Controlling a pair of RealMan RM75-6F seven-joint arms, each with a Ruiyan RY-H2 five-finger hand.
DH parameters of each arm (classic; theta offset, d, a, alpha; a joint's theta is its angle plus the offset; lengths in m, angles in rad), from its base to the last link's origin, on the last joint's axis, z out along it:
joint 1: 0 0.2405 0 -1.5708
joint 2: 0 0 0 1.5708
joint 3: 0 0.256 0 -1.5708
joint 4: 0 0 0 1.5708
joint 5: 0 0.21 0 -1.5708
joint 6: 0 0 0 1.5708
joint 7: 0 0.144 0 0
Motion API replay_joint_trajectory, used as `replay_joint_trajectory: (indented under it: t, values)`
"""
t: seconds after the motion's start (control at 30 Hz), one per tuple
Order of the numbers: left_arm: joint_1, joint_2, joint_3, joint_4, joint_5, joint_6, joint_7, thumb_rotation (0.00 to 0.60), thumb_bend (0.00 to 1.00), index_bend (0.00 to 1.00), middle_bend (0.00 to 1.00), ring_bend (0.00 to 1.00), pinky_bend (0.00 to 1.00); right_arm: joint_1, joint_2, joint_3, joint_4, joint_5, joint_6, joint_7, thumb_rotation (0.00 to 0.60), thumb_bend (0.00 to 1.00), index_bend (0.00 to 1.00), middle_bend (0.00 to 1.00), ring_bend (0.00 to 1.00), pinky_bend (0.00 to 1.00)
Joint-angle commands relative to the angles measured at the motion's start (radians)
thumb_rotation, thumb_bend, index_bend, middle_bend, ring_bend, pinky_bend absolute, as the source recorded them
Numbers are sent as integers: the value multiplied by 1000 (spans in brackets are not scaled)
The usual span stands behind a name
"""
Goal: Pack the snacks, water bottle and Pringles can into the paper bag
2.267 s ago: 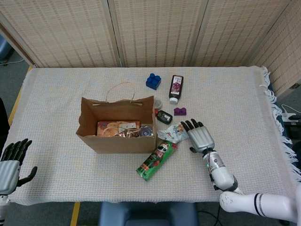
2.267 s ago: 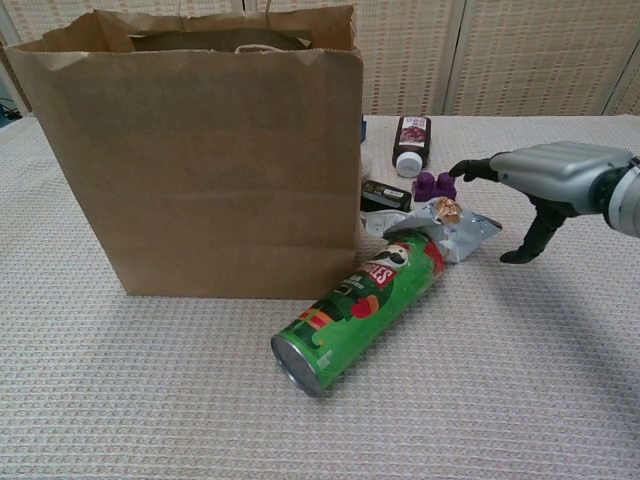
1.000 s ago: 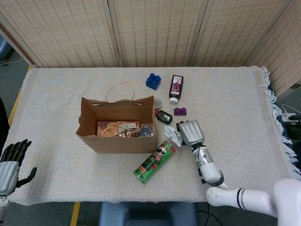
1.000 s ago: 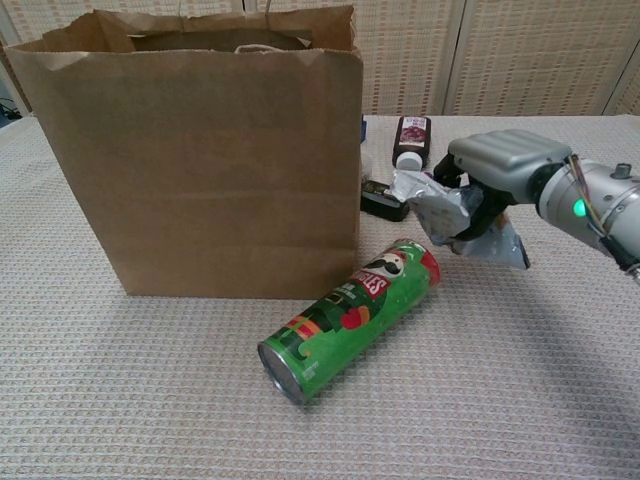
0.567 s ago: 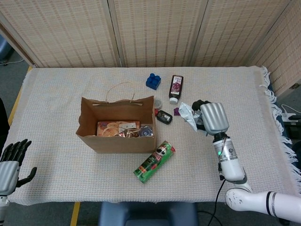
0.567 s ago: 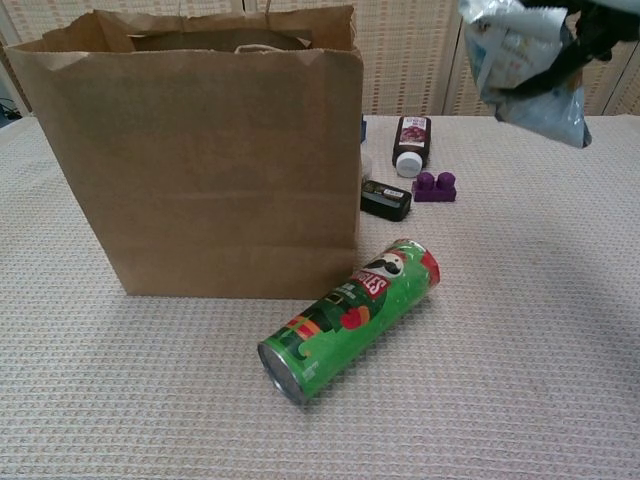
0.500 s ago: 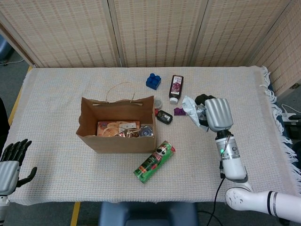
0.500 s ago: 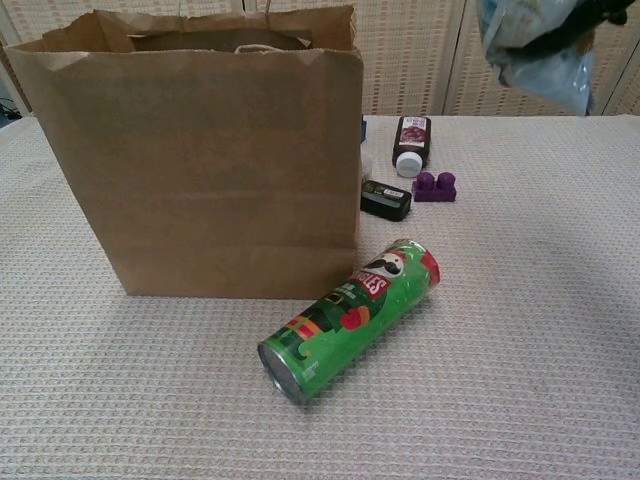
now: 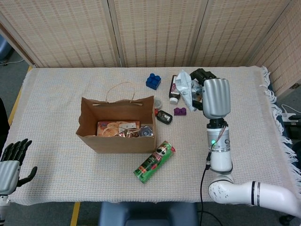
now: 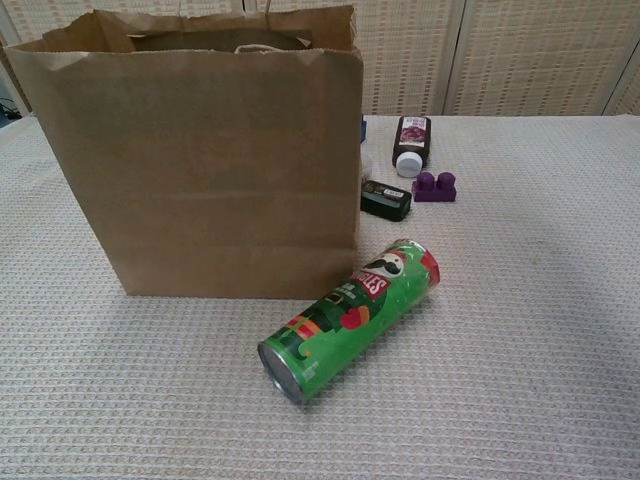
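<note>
Fingers of right hand (image 9: pixel 212 96) are curled around a crinkled silver snack packet (image 9: pixel 185 90), grasping it up in the air above the table (image 9: pixel 244 117), well to the right of the paper bag (image 9: pixel 116 124). In head view the packet overlaps a dark bottle w/ white cap (image 10: pixel 410 140) lying on the cloth behind it. Right hand is out of chest view.

Left hand (image 9: pixel 10 165) sits at the near-left table edge, fingers spread apart, nothing in them.

Paper bag stands upright, mouth open, w/ packaged snacks (image 9: pixel 118 129) visible on its floor. Green Pringles can (image 10: pixel 350 317) lies on its side just in front of the bag's right corner, apart from both hands.

Other items right of bag: small black device (image 10: pixel 386 199), purple block (image 10: pixel 434 186) beside it, blue block (image 9: pixel 153 81) further back.
</note>
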Motion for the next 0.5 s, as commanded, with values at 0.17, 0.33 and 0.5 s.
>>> replay_joint_trajectory:
  t: [0.17, 0.33, 0.5]
  values:
    - [0, 2, 1, 4, 3, -1, -13, 600, 371, 0, 0, 0, 0, 185, -200, 58, 60, 49, 19, -119, 600, 362, 723, 632, 643, 771]
    - [0, 4, 3, 8, 7, -1, -25, 600, 371, 0, 0, 0, 0, 251, -282, 50, 81, 56, 21, -163, 600, 361, 721, 632, 643, 771]
    - [0, 5, 4, 10, 10, 0, -34, 600, 371, 0, 0, 0, 0, 284, -344, 24, 101, 53, 21, -179, 600, 362, 719, 632, 642, 771]
